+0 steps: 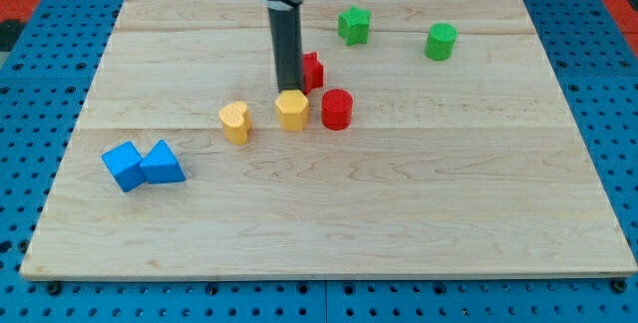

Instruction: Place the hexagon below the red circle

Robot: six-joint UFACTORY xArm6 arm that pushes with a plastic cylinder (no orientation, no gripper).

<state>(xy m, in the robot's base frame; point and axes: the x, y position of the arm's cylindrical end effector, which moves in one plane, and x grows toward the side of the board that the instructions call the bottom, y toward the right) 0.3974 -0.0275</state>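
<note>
My tip (289,89) touches the top side of the yellow hexagon (292,110), a plain rod end with nothing to open or close.

The yellow hexagon sits just left of the red circle (337,109), nearly touching, nearer the board's top edge than its bottom. A red block (313,71), shape unclear, lies partly hidden behind the rod; a yellow heart (235,122) lies further left.

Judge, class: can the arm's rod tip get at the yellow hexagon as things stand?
Probably yes. My tip sits right at the yellow hexagon's top edge, nothing between them; the red circle stands just to the view's right.
</note>
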